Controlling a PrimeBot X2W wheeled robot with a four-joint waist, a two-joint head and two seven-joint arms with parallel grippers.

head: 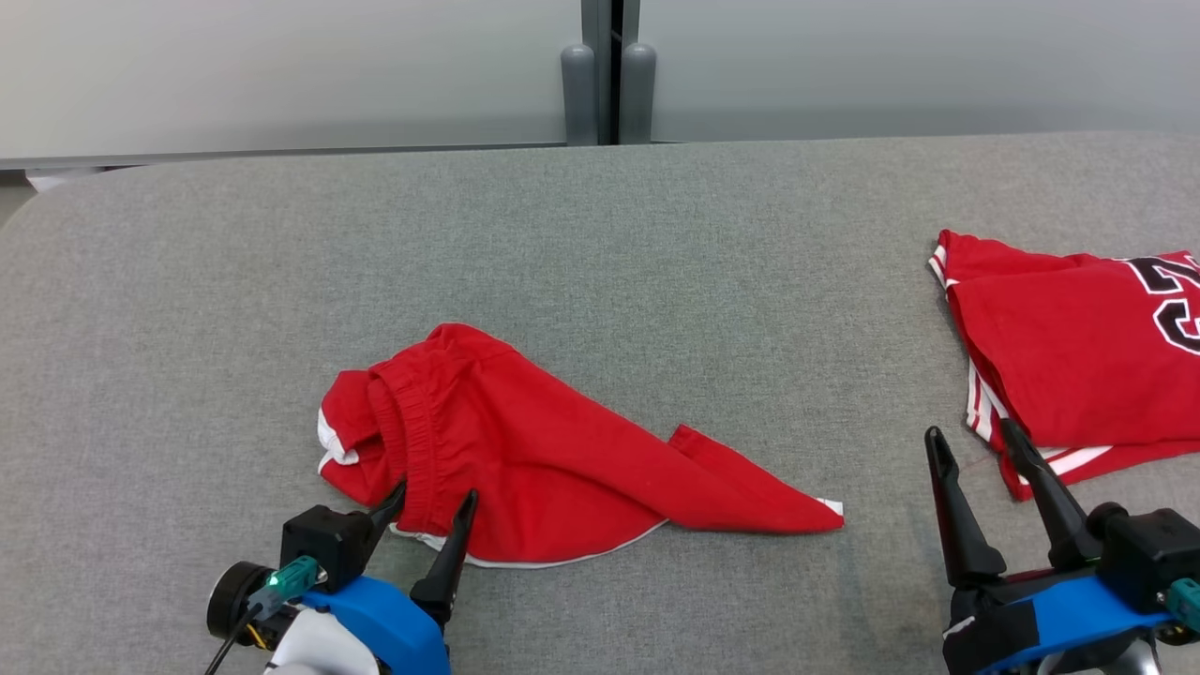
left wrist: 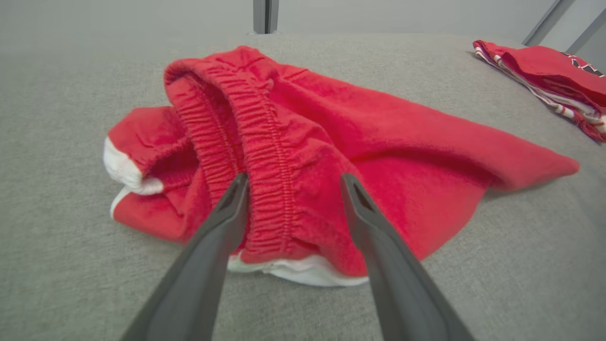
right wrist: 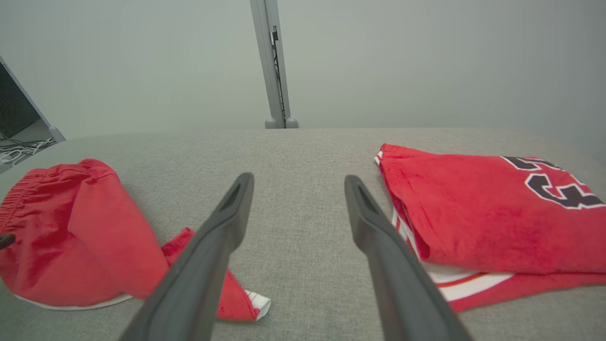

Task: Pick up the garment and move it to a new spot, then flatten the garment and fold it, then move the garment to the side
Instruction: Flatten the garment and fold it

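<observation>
Left jaws are held wide open and nothing is gripped; their two dark fingertips are placed on either side of the elastic waistband, at the near edge of the red garment. This garment is laid crumpled on the grey table, a little left of the middle, and white trim is seen along its hem. Right jaws are also fully opened and empty, above the table, just beside a folded red jersey with black numerals.
</observation>
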